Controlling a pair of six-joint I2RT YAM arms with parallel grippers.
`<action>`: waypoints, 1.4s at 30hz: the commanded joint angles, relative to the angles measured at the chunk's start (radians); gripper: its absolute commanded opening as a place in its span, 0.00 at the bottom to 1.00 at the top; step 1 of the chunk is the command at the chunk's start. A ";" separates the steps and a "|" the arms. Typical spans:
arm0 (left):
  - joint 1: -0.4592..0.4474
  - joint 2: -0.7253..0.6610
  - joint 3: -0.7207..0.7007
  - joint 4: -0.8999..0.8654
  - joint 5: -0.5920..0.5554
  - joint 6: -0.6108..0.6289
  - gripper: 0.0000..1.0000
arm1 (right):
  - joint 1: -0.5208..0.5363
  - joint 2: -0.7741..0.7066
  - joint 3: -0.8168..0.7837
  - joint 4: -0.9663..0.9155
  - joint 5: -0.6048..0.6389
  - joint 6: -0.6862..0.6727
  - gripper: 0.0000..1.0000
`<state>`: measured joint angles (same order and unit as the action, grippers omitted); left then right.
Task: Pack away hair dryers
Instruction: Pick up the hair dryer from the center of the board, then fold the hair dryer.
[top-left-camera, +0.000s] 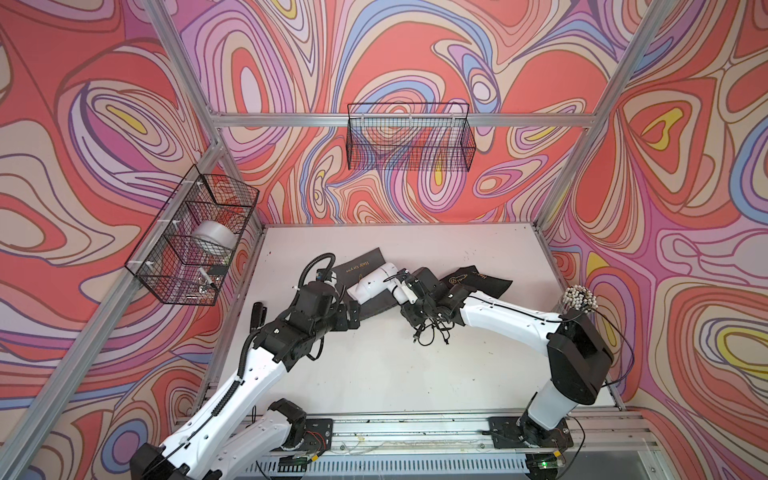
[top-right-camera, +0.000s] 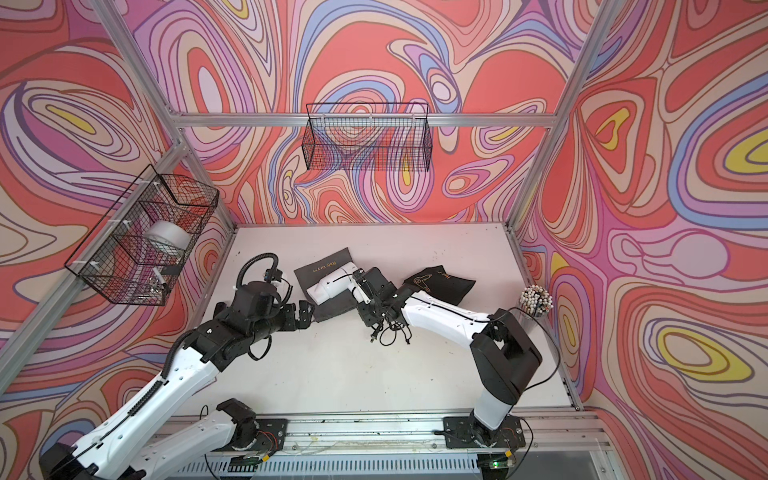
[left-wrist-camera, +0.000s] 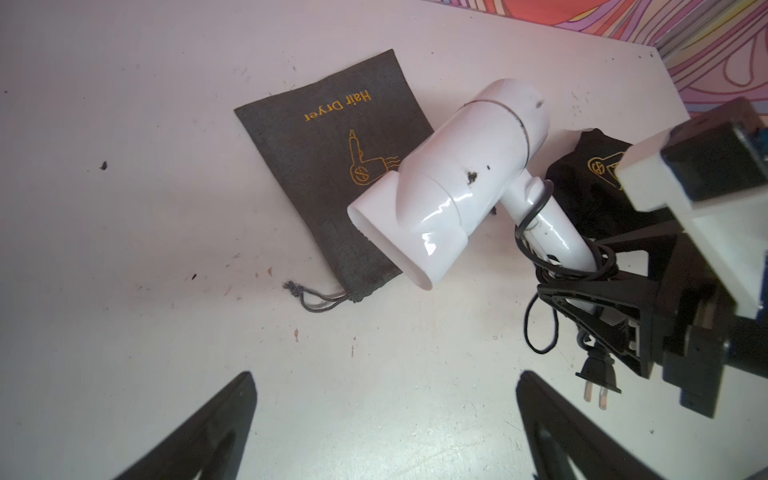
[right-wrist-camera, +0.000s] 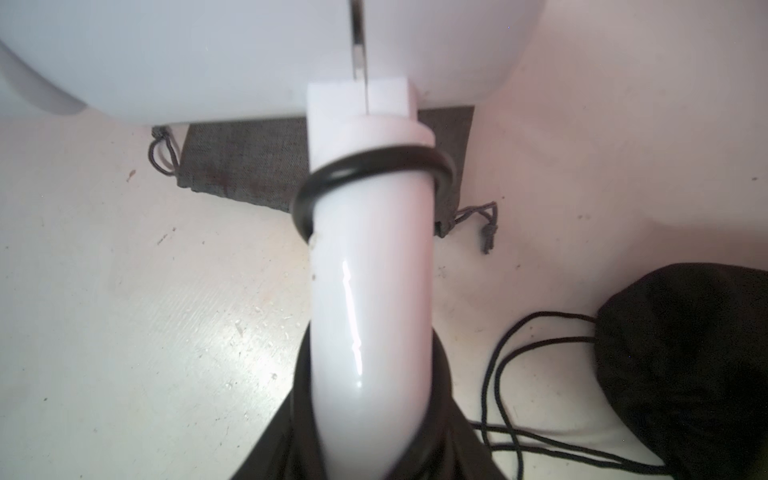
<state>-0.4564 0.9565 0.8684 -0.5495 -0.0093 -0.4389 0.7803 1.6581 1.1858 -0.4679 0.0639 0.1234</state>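
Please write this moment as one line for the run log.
right tool: shut on white hair dryer handle | left tool: open, empty | dryer barrel: over grey pouch

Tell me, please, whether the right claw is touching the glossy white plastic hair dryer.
Touching. The left wrist view shows the right claw clamped around the handle of the glossy white plastic hair dryer.

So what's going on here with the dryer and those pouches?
The right tool is clamped on the handle of the white hair dryer. It holds the barrel over the flat grey pouch on the table, with the cord looped around the handle. The left tool is wide open near that pouch's drawstring end and holds nothing. A black pouch lies beside the right arm. No second dryer is visible.
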 joint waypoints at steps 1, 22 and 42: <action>0.068 0.054 0.057 0.059 0.211 0.102 1.00 | 0.011 -0.052 -0.027 0.073 0.063 -0.045 0.05; 0.150 0.486 0.371 0.021 0.607 0.362 0.95 | 0.080 -0.240 -0.146 0.186 0.129 -0.129 0.04; 0.215 0.689 0.489 -0.085 1.095 0.474 0.86 | 0.117 -0.309 -0.166 0.201 0.131 -0.154 0.03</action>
<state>-0.2478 1.6218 1.3334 -0.5701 0.9756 -0.0170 0.8852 1.3949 1.0065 -0.3454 0.1825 -0.0292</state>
